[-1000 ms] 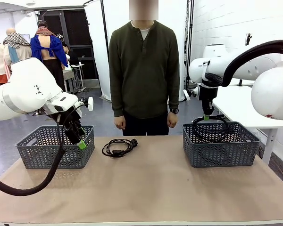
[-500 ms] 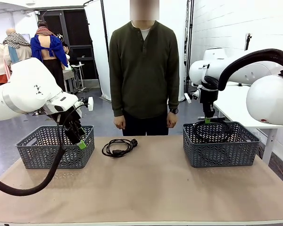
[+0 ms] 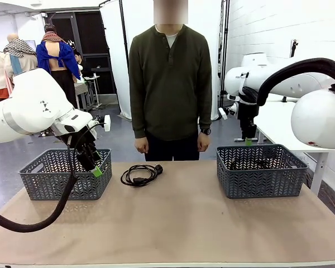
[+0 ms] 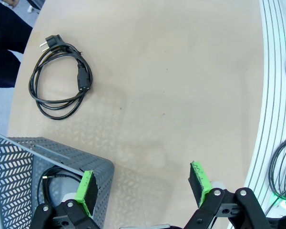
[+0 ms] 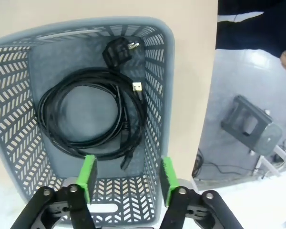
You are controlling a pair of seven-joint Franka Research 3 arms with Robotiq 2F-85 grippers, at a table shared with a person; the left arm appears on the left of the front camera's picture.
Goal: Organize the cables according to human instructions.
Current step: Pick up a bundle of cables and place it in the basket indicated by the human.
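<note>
Here, at the left, the left gripper (image 3: 96,169) hangs over the near corner of the left basket (image 3: 44,177), jaws spread wide and empty. The left wrist view shows one coiled cable (image 4: 48,180) lying in that basket.

Just beside the basket, on the bare table (image 3: 178,223), lies the loose cable (image 3: 138,180), a thin black cord wound into a flat round loop with both plug ends tucked against it. It looks light and limp. Pinched on a single strand, the loop would likely sag and unwind, so the better hold is probably across the bundled turns where the strands run together, near the plug body (image 4: 83,78). The plugs are the only stiff parts, but they are small and may slip between the pads.

At the right, the right gripper (image 3: 247,140) hovers above the right basket (image 3: 257,180), jaws parted with nothing between them. Coiled cord (image 5: 128,119) rests flat on that basket's floor.
</note>
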